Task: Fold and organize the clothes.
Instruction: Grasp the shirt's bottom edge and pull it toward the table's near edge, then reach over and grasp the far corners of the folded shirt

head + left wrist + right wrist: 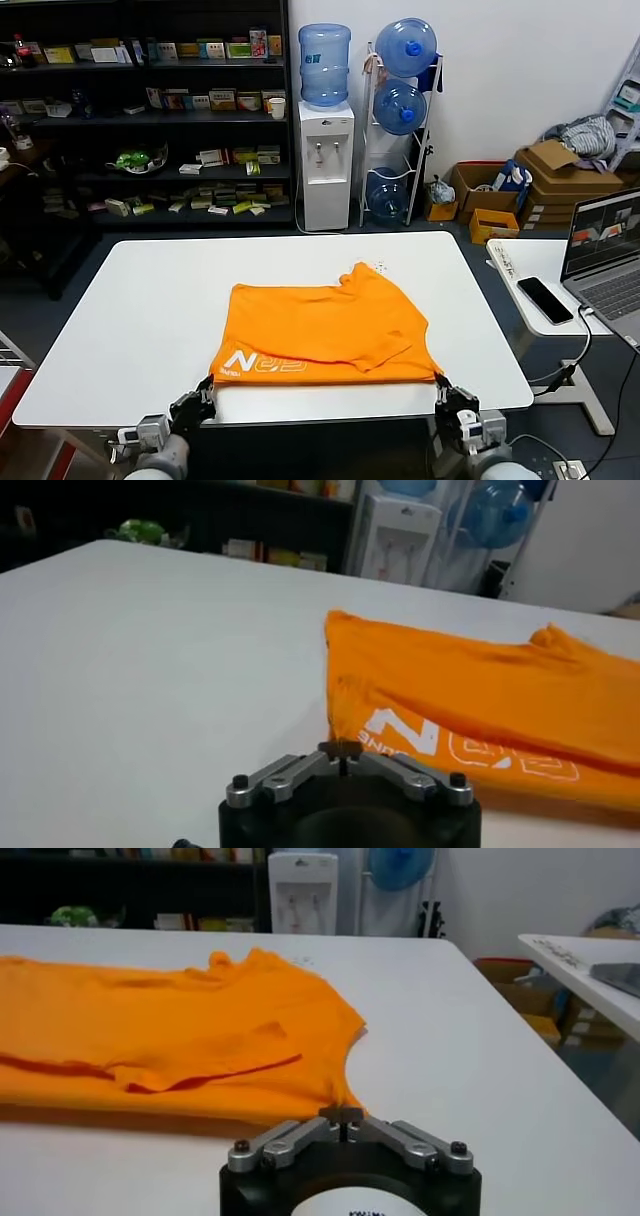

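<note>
The bright orange T-shirt [325,325] lies folded on the white table [140,320], its white lettering [265,364] along the near edge. My left gripper [197,403] is at the table's front edge, shut on the shirt's near left corner; in the left wrist view [342,748] its tips pinch the orange fabric [480,695]. My right gripper [447,393] is at the front edge too, shut on the shirt's near right corner; in the right wrist view [342,1113] the shirt [180,1028] runs into its closed tips. A sleeve flap lies folded over the shirt's right half.
A side table at the right holds a laptop [608,255], a phone [545,299] and a power strip [502,264]. Behind the table stand a water dispenser [326,160], shelves [150,120] and cardboard boxes with a grey cloth heap [585,135].
</note>
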Available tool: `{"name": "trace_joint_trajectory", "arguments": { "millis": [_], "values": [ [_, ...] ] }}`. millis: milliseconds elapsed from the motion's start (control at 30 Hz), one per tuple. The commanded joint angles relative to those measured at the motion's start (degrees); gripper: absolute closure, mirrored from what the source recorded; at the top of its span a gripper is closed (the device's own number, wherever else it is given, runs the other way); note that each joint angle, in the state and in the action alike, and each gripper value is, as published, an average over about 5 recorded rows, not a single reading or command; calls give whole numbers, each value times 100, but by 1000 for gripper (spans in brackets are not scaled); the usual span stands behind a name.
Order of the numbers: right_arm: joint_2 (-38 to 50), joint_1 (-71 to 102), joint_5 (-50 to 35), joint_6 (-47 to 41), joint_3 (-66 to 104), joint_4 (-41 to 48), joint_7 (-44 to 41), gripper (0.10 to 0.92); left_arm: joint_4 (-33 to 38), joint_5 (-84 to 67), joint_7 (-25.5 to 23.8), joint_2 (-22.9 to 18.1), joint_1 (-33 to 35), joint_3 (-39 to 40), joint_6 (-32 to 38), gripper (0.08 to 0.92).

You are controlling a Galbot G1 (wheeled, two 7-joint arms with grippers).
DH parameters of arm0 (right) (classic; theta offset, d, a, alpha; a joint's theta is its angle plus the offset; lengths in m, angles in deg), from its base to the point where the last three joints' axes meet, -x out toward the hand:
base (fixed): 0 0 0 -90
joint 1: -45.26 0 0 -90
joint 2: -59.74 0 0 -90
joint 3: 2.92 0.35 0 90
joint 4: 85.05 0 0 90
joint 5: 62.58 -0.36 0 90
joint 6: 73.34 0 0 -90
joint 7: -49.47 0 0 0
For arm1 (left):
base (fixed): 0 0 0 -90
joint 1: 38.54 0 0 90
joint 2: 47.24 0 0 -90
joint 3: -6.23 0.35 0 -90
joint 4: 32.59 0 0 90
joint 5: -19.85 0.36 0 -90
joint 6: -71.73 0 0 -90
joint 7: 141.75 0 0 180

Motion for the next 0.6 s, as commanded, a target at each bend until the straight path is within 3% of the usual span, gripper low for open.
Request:
{"name": "trace_joint_trajectory", "arguments": {
  "millis": [33,200,333,467,600],
  "values": [
    [147,1023,136,-75,162,-741,179,885,839,-13,237,166,1273,-174,-110,909],
    [429,323,-7,-168,200,-945,271,757,1020,-255,258,364,778,-324,-121,819],
    [720,-1545,-780,-355,-134,-564,315,645,866,-814,206,715,-604,-393,-117,706],
    [458,-3826,-1261,-467,-1004,776,258,541,-62,-1024,112,845,-2349,-27,-151,594],
    [-402,-5583,-1272,-386,-1903,2897,-30,428,-1847,-957,-421,616,-3883,675,-121,472]
  ]
}}
